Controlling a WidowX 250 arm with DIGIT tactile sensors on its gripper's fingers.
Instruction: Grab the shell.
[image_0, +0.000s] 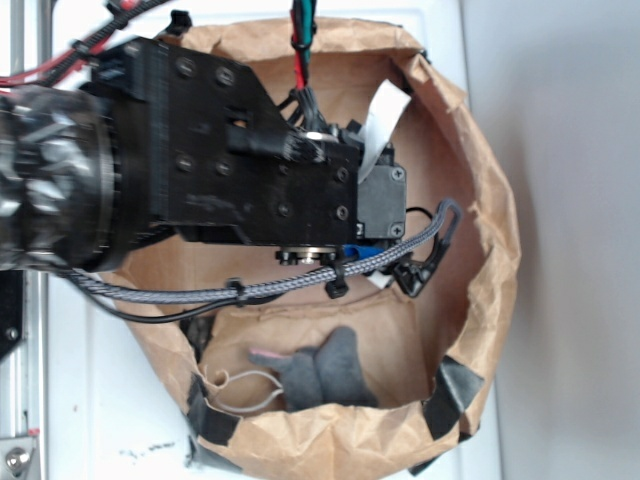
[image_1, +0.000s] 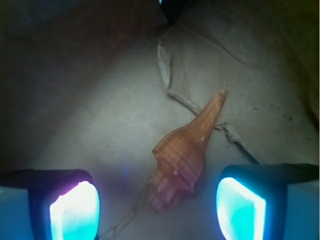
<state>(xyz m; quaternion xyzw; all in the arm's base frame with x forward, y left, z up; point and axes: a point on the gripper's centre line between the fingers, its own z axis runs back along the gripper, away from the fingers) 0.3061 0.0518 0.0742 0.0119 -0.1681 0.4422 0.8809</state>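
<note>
Exterior view, left to right: the black arm (image_0: 150, 160) comes in from the left edge and reaches over a brown paper bag (image_0: 480, 190) that sits open on a white tabletop (image_0: 110, 400). A grey braided cable (image_0: 290, 285) runs along under the arm toward the right. Near the bag's bottom edge lies a grey plush toy (image_0: 325, 375) with a pink bit, and a thin loop of string (image_0: 245, 390) lies just left of it. Black tape patches (image_0: 450, 400) sit on the bag's rim. The arm hides the jaws and the shell in this view.

Wrist view, left to right: the left pad (image_1: 75, 210) glows pale violet-white at the bottom left. The shell (image_1: 187, 145) lies flat on the bag's paper floor (image_1: 90, 115), between the two pads. Its wider ridged end is at the bottom, nearest the camera, and its thin tip points up and to the right. The right pad (image_1: 240, 207) glows cyan at the bottom right. The jaws of the gripper (image_1: 157, 209) are spread wide, either side of the shell's wide end, not touching it. A torn paper flap (image_1: 185, 60) lies behind the shell's tip.
</note>
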